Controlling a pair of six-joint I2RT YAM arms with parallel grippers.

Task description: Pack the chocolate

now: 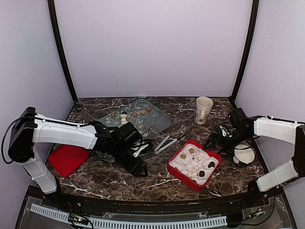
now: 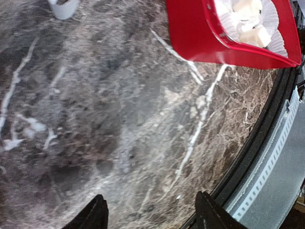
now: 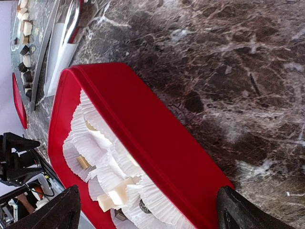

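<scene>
Beside the red box point(image 1: 181, 177), the left arm point(image 1: 66, 134) stretches low, fingers point(image 2: 93, 215) parted.

I am looking down at a dark brown marble-patterned table point(image 1: 95, 176), with white veins running all through it. Pale lilac walls point(image 1: 152, 47) are closing it in at the back and on both sides. A left black post point(image 1: 63, 52) and a right black post point(image 1: 244, 52) are leaning outward from the back corners. Soft, even light is falling across the top. Along the near edge a curved black rim point(image 1: 157, 201) and a white slotted strip point(image 1: 143, 223) are showing.
</scene>
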